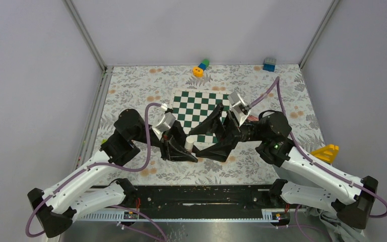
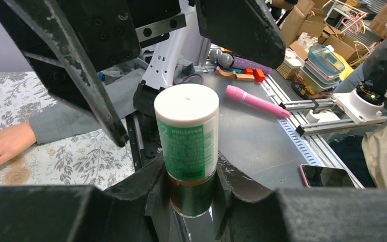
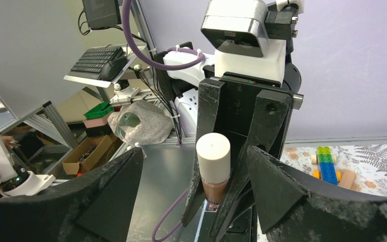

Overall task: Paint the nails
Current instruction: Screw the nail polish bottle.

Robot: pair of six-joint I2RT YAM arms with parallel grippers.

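Observation:
A small polish bottle [image 2: 186,136] with a white cap, green label and brownish liquid stands upright between the fingers of my left gripper [image 2: 191,186], which is shut on its lower part. The top view shows the bottle [image 1: 189,144] near the table's front, at the chessboard's near edge. My right gripper [image 3: 195,151] is open, one finger on either side of the white cap [image 3: 213,151], not touching it. A light-skinned hand [image 2: 2,146] with a grey sleeve [image 2: 65,123] rests on the floral cloth at the left edge of the left wrist view. Its nails are too small there to make out.
A green-and-white chessboard [image 1: 201,108] lies mid-table on the floral cloth. Toy blocks [image 1: 200,67] and a blue block [image 1: 269,64] sit at the back wall, a yellow piece [image 1: 326,151] at the right. Beyond the table are a pink tool [image 2: 254,100] and a phone [image 2: 327,176].

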